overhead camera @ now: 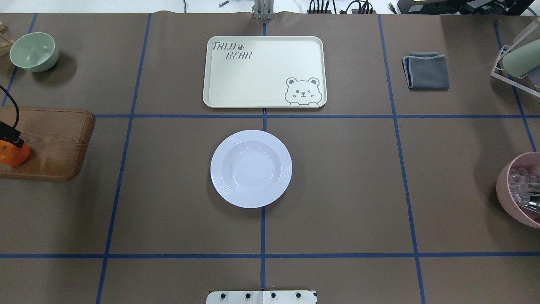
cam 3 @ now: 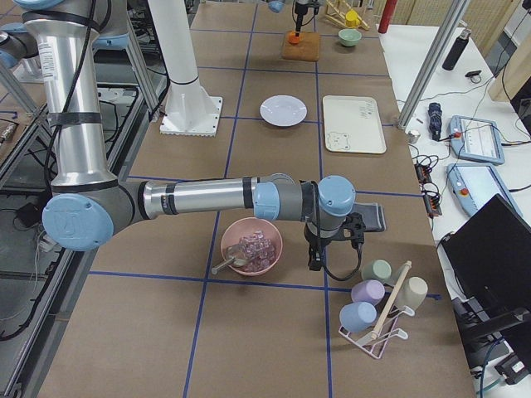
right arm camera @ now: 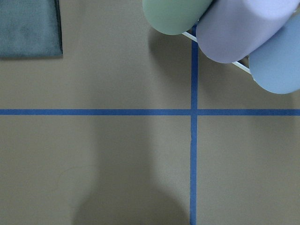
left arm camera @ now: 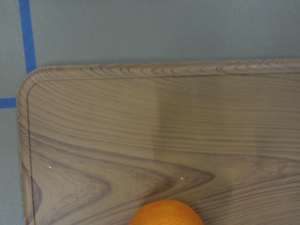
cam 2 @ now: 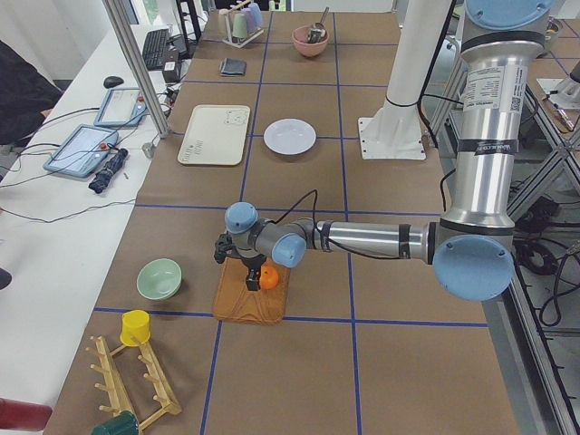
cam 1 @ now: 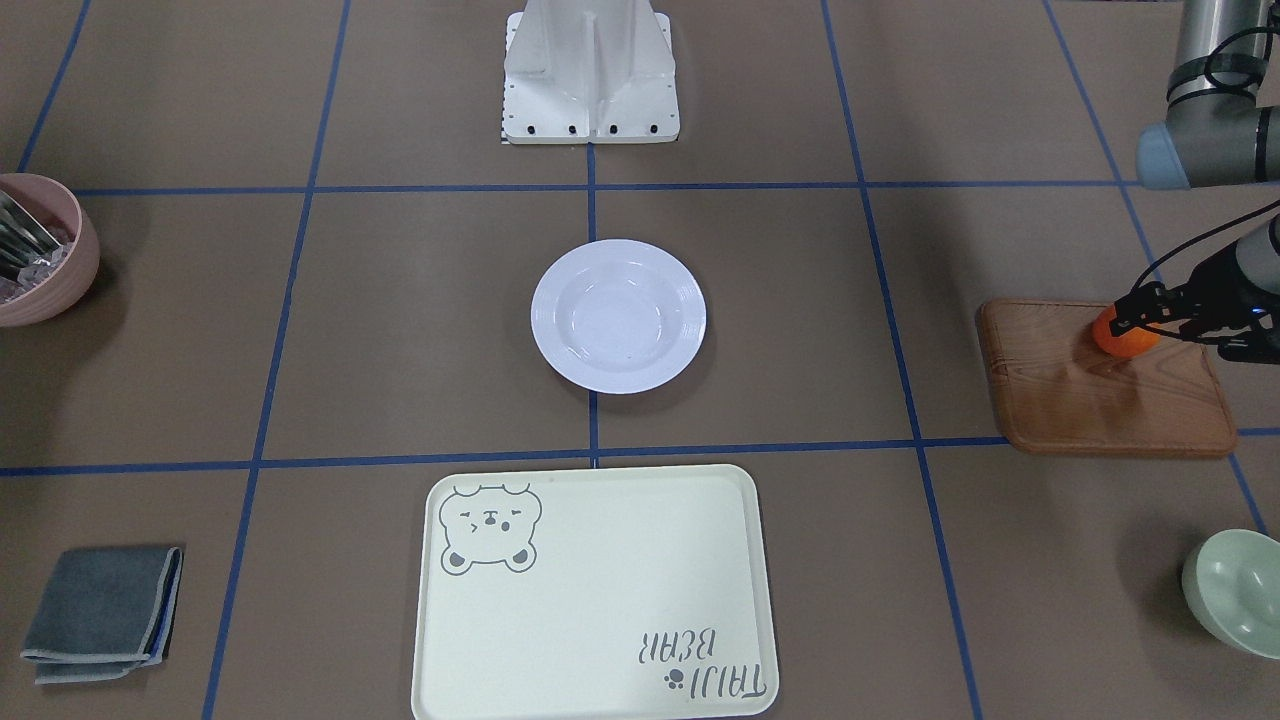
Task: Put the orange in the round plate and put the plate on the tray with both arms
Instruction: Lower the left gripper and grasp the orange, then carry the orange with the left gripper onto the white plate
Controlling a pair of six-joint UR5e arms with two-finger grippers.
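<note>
The orange (cam 1: 1122, 342) rests on a brown wooden board (cam 1: 1100, 400) at the table's left end. My left gripper (cam 1: 1135, 318) comes down on the orange from above, with its black fingers (overhead camera: 12, 137) open and not yet gripping the fruit. The left wrist view shows only the top of the orange (left arm camera: 166, 213) on the board (left arm camera: 140, 140). The white round plate (overhead camera: 251, 169) lies empty at the table's centre. The cream tray (overhead camera: 261, 71) lies just beyond it, also empty. My right gripper (cam 3: 317, 259) shows only in the right side view, near the pink bowl, and it is open.
A pink bowl (overhead camera: 517, 190) holding clear pieces and a utensil sits at the right edge. A folded grey cloth (overhead camera: 426, 69) and a cup rack (overhead camera: 519, 59) lie at the far right. A pale green bowl (overhead camera: 33, 50) stands beyond the board (overhead camera: 50, 143).
</note>
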